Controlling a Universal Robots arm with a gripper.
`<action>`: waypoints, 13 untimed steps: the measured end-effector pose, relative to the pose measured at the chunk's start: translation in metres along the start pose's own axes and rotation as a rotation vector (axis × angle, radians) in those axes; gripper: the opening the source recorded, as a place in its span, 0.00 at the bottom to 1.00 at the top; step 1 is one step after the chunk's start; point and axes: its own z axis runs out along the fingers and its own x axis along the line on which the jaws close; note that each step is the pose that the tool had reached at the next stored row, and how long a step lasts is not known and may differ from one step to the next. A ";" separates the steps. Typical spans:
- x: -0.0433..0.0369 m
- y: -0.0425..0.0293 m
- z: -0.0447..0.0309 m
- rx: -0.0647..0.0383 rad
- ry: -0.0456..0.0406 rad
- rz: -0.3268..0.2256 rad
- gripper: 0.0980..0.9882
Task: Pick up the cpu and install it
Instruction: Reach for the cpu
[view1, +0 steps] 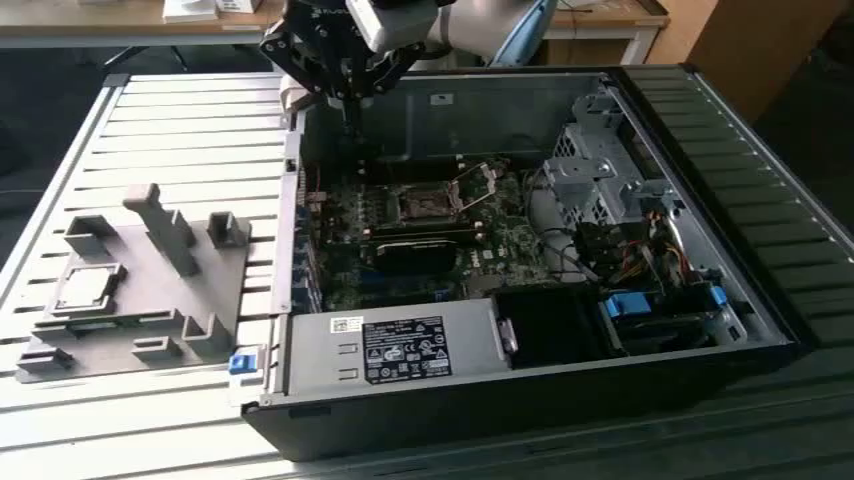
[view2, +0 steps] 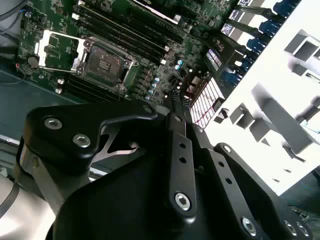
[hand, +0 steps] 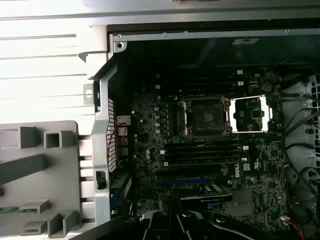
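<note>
In the exterior view my claw (view1: 354, 125) hangs over the far rim of the open case (view1: 561, 405), at the corner toward that view's left. Its fingers are pressed together into one thin point aimed down. The cpu (view1: 87, 287) lies flat in a pocket of the grey fixture (view1: 154, 295) on the slatted table (view1: 187, 130), at that view's left of the case and well apart from my claw. Inside the case, the socket (view1: 424, 205) sits on the board (view1: 400, 270) with its frame (view1: 481, 180) swung up beside it.

In the second wrist view my fingers (view2: 176, 107) lie side by side, shut tight. Past their tip I see the socket (view2: 106, 62) uncovered and the frame (view2: 57, 50) folded back next to it. The fixture (view2: 280, 117) shows pale beyond the case's edge.

In the first wrist view my claw (hand: 177, 220) is dark at the border. The socket (hand: 205, 117) is open near the board's middle, with the frame (hand: 252, 115) just beside it. The fixture (hand: 35, 165) stands outside the case wall.
</note>
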 end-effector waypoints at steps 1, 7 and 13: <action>0.0000 0.0000 0.0000 0.000 0.0000 0.000 0.01; 0.0009 0.0000 -0.0001 0.000 0.0000 0.000 0.01; 0.0028 -0.0002 -0.0001 0.000 0.0000 0.000 0.01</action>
